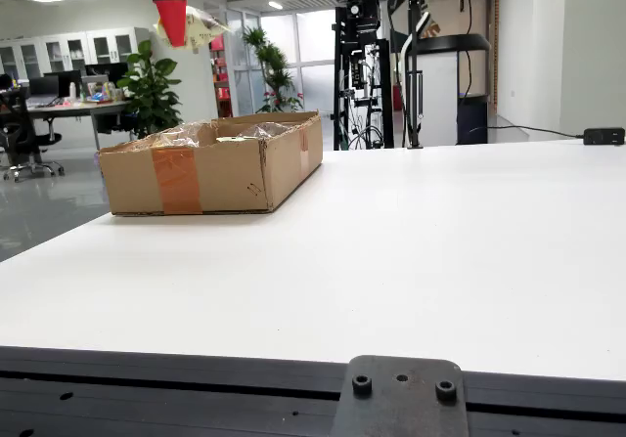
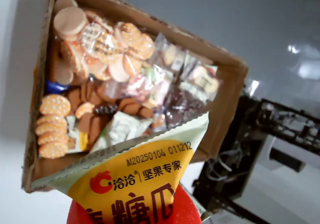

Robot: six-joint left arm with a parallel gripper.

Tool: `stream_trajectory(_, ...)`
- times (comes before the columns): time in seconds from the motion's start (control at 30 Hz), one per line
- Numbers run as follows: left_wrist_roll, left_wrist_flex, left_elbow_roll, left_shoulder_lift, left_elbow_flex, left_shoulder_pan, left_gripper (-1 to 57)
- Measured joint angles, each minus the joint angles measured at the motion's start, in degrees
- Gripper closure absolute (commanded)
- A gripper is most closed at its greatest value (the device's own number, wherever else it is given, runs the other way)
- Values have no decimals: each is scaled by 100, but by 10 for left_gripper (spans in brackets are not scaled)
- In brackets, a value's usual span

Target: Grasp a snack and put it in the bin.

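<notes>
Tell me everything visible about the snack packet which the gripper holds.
The snack packet is a glossy pouch, pale green above and yellow below, with a red logo, Chinese text and a printed date code. The red gripper pinches its lower end. It hangs in the air above the open cardboard box of wrapped snacks, touching nothing else.

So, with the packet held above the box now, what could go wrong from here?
1. The end effector grips the snack packet only at one end, so it may slip or swing.
2. In the wrist view the packet hangs over the near wall of the cardboard box, so it could land on the rim or on the table.
3. The box is already full of snacks; the packet may slide off.
</notes>
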Motion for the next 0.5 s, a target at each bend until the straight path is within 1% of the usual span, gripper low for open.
stream_trajectory(0.23, 17, -556, -31, 49, 506, -11, 475)
stream_trajectory(0.5, -77, -1002, -121, 452, 633, -33, 474)
